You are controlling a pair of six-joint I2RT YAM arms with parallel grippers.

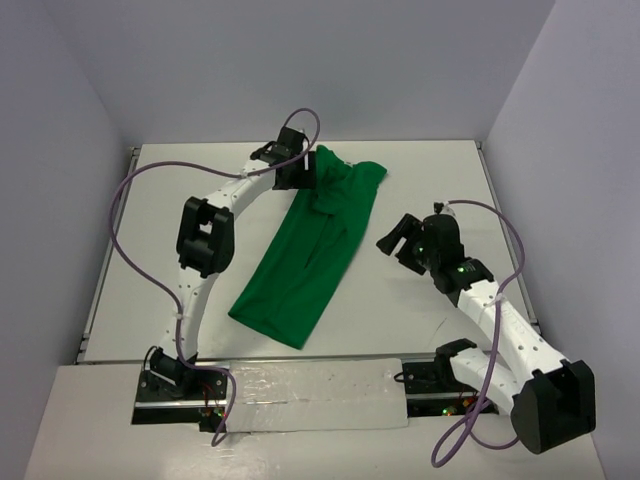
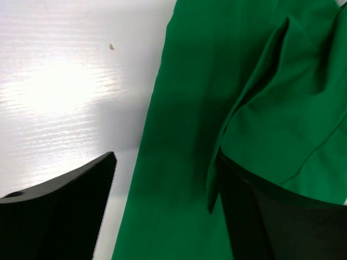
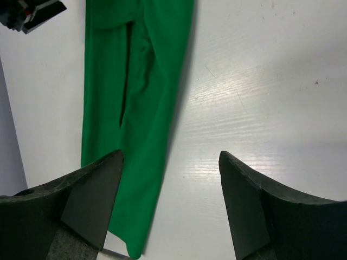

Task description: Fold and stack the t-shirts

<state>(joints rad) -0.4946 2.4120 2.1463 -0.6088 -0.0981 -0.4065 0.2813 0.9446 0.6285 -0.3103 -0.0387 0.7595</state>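
T-shirt, bright green and plain, lies on the white table as a long narrow strip. It runs diagonally from the far middle of the surface down toward the near left. Its near end is flat and smooth, with a rounded corner, while its far end is bunched into loose folds and spreads a little wider. We see the left gripper at that far end, on the strip's left edge, with the left arm curving out to it from its base. In the left wrist view its jaws stand wide apart and clamp nothing. One finger is over bare table just beside the cloth's edge. The other finger is over the shirt, and a raised fold of cloth overlaps its tip, though we cannot tell whether it presses on the fabric. The right gripper sits to the right of the strip's middle, apart from the cloth and over bare table. Its jaws are also spread wide, with nothing held between them. In the right wrist view the green strip runs up the left side of the picture, passing behind one finger, and white table fills most of the gap between the fingers.
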